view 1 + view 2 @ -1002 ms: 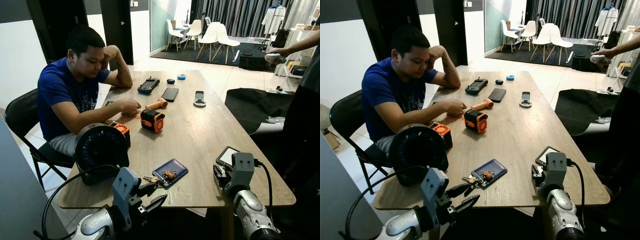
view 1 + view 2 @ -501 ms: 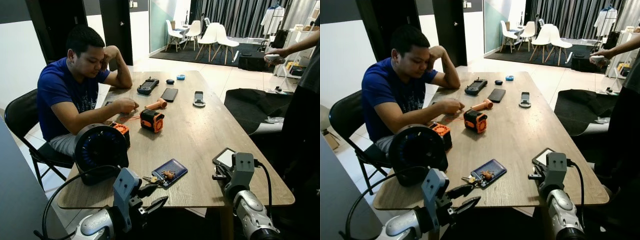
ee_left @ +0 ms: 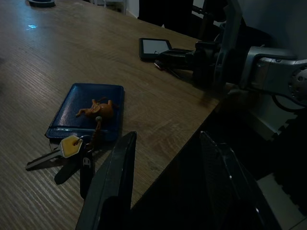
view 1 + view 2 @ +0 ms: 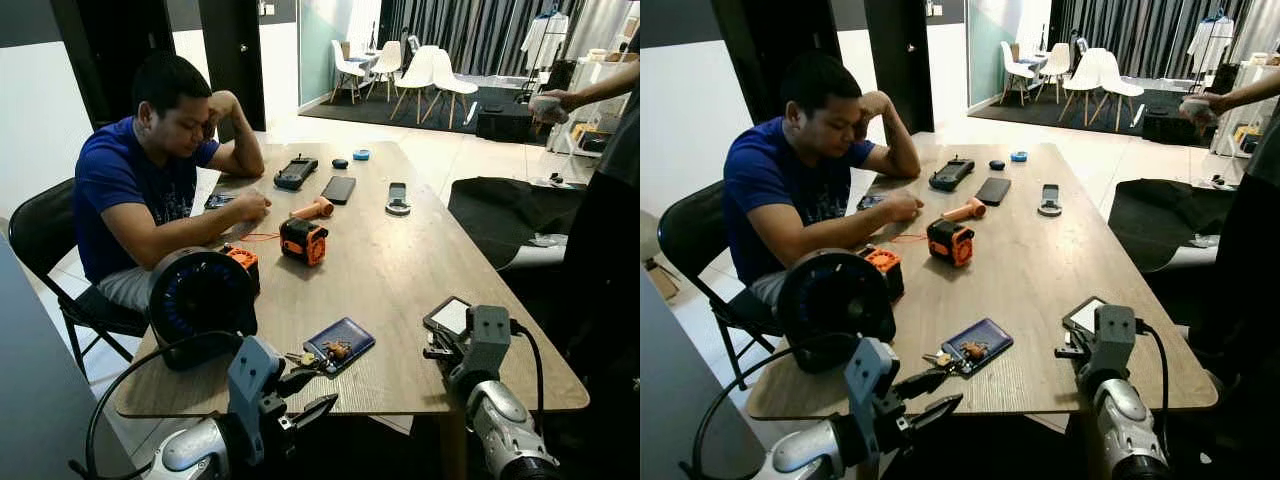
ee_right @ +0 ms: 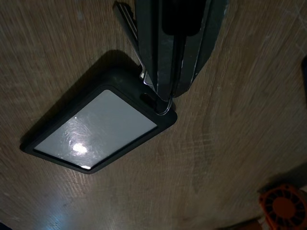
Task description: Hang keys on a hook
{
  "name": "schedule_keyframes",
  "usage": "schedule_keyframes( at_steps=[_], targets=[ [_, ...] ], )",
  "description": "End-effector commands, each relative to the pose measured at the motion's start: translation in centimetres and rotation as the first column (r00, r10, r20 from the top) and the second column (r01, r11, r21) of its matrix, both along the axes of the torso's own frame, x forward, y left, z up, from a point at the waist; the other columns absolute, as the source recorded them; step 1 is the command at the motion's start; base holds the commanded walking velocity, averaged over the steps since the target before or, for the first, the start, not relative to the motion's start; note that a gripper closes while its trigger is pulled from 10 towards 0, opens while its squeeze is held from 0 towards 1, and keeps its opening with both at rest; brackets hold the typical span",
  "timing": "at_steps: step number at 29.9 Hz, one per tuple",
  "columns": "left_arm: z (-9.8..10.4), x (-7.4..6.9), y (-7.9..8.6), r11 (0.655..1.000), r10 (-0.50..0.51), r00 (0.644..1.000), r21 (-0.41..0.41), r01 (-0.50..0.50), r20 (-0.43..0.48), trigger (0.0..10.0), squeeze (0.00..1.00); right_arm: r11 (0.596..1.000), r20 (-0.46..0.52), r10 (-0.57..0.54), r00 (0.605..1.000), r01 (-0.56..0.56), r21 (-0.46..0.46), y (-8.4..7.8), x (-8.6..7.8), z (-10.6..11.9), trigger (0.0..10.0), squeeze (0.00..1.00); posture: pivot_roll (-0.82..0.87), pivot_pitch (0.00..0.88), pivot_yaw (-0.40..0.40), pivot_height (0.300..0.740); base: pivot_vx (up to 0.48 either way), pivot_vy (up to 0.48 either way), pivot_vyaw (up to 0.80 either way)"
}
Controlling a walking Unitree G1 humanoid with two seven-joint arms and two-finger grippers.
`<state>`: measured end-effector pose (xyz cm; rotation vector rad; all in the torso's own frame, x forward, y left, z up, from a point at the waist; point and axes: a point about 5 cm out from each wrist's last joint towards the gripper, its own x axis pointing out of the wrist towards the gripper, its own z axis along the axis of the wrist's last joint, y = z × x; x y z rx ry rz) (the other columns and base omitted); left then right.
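Observation:
A bunch of keys (image 4: 303, 358) lies on the wooden table (image 4: 400, 260) near its front edge, touching a blue wallet (image 4: 341, 344) with a small orange charm (image 3: 96, 109) on top. In the left wrist view the keys (image 3: 71, 154) rest just past my left gripper (image 3: 169, 138). That gripper (image 4: 311, 391) hovers open at the table's edge, a little short of the keys. My right gripper (image 4: 438, 347) is shut, its tips gripping the metal ring at the corner of a small black-framed device (image 5: 95, 131) at the front right.
A person in a blue shirt (image 4: 140, 180) sits at the table's left side, one hand on it, the other held to his head. Another person (image 4: 610, 200) stands to the right. A black round fan (image 4: 200, 295), an orange tape measure (image 4: 303, 240) and phones (image 4: 339, 188) lie farther along the table.
My right gripper has barely moved. The seated person's hand shifted on the table. My left gripper has barely moved.

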<state>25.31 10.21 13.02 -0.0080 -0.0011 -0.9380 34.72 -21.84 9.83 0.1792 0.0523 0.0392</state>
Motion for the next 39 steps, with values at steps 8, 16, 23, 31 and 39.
schedule_keyframes(
  at_steps=[8, 16, 23, 31, 39],
  targets=[
    [0.0, -0.2, 0.4, 1.0, -0.002, 1.0, 0.017, 0.003, -0.007, 10.0, 0.0, 0.987, 0.377, 0.006, 0.926, -0.066, 0.147, 0.6, 0.5, 6.3, 3.6, 0.0, 0.08, 0.08, 0.034, 0.74, 0.0, 0.0, 0.0],
    [-0.1, -0.2, 0.6, 1.0, -0.003, 1.0, 0.018, 0.003, -0.012, 10.0, 0.0, 0.977, 0.513, 0.054, 0.857, -0.151, 0.151, 1.6, 0.5, 9.8, 0.0, 0.0, 0.07, 0.083, 0.035, 0.74, 0.0, 0.0, 0.0],
    [-0.1, -0.2, 0.6, 1.0, -0.004, 1.0, 0.019, 0.004, -0.013, 10.0, 0.0, 0.972, 0.535, 0.065, 0.842, -0.174, 0.155, 1.8, 0.4, 10.4, 0.0, 0.0, 0.07, 0.081, 0.034, 0.74, 0.0, 0.0, 0.0],
    [-0.1, 0.0, 1.1, 1.0, 0.002, 1.0, 0.028, -0.002, -0.003, 10.0, 0.0, 0.958, 0.536, 0.117, 0.836, -0.237, 0.16, 2.3, 0.2, 10.7, 0.0, 0.0, 0.08, 0.071, 0.034, 0.74, 0.0, 0.0, 0.0],
    [0.0, -0.4, 2.8, 0.998, -0.049, 0.999, 0.048, 0.05, -0.019, 10.0, 0.0, 0.814, 0.501, 0.424, 0.754, -0.56, 0.155, 5.9, -2.0, 10.4, 0.0, 0.0, 0.08, 0.065, 0.031, 0.74, 0.0, 0.0, 0.0]
  ],
)
